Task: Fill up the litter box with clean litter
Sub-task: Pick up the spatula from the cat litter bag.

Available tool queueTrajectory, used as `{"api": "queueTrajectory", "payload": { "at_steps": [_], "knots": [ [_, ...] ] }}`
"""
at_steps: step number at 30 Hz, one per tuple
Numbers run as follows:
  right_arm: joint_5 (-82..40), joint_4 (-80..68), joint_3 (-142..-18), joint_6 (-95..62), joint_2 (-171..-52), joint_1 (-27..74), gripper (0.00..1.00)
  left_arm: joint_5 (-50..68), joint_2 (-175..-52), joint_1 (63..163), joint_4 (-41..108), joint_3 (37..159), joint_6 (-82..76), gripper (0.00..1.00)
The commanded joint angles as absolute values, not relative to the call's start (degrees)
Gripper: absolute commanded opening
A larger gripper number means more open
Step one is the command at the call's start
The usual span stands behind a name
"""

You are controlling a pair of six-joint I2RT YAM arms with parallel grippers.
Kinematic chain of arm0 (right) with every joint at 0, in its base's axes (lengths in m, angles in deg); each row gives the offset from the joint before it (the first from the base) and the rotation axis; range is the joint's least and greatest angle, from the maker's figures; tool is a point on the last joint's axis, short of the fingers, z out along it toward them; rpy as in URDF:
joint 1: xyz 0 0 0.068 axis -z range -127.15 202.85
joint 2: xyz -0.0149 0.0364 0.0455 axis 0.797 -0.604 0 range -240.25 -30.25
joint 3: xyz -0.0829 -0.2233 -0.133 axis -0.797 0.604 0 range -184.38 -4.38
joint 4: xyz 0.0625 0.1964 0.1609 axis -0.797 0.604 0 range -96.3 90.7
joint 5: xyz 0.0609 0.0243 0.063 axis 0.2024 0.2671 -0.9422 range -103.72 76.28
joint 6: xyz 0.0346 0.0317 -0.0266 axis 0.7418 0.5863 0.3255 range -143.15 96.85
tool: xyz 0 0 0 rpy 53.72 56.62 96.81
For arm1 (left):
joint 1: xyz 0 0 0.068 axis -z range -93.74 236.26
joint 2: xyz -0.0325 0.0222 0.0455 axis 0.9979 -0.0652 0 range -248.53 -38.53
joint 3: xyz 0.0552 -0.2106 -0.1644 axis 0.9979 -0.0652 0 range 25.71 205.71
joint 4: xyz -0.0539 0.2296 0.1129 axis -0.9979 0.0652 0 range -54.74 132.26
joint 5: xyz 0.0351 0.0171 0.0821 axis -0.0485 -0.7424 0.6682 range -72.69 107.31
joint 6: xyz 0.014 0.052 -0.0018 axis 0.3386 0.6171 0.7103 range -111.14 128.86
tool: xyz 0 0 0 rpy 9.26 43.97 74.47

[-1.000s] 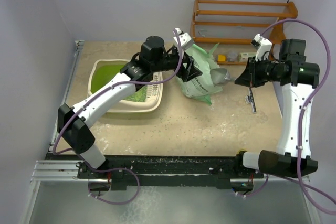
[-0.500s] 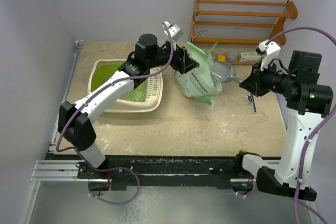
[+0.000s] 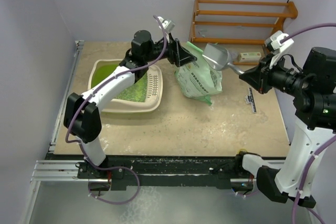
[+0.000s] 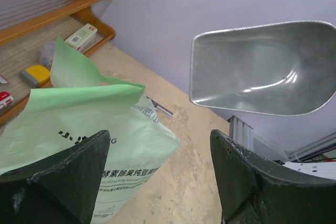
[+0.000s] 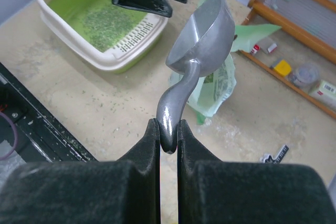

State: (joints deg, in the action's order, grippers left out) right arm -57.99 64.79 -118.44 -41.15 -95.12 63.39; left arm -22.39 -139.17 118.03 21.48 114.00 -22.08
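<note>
Right end effector (image 5: 168, 129) is clamped narrow on the handle of the metal scoop (image 3: 216, 56). The bowl looks empty in the left wrist view. Left end effector (image 3: 181, 56) is wide open, holding nothing, hovering by the top of the green bag (image 3: 198, 80). Litter box (image 3: 131, 109) sits on the tabletop (image 3: 210, 124) at centre left of the top view, with a thin patch of litter (image 3: 135, 93) near its slotted end. I judge the fill far from done. Key geometry: the scoop's long axis runs from my right end effector toward upper left, bowl near the bag's top. The bag lies between scoop and box. Left arm is nearer the box, but the right carries the scoop.
</note>
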Motion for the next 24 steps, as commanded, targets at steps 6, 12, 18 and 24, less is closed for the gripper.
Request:
{"api": "queueTrajectory", "payload": {
  "at_steps": [6, 12, 18, 24],
  "knots": [
    [-66.4, 61.5, -120.0, -38.9, -95.6, 63.4, 0.0, -34.3, -143.1, 115.2, -13.6, 114.5, -50.2, 0.74],
    [-67.6, 60.7, -118.9, -39.2, -95.7, 63.5, 0.0, -37.0, -145.9, 115.0, -25.3, 114.1, -60.9, 0.74],
    [-67.7, 61.1, -120.8, -38.5, -95.8, 63.5, 0.0, -38.6, -147.9, 115.0, -27.5, 114.1, -63.0, 0.72],
    [-65.5, 62.8, -121.6, -40.0, -94.7, 63.5, 0.0, -38.3, -148.0, 114.7, -22.2, 114.1, -58.8, 0.72]
  ]
}}
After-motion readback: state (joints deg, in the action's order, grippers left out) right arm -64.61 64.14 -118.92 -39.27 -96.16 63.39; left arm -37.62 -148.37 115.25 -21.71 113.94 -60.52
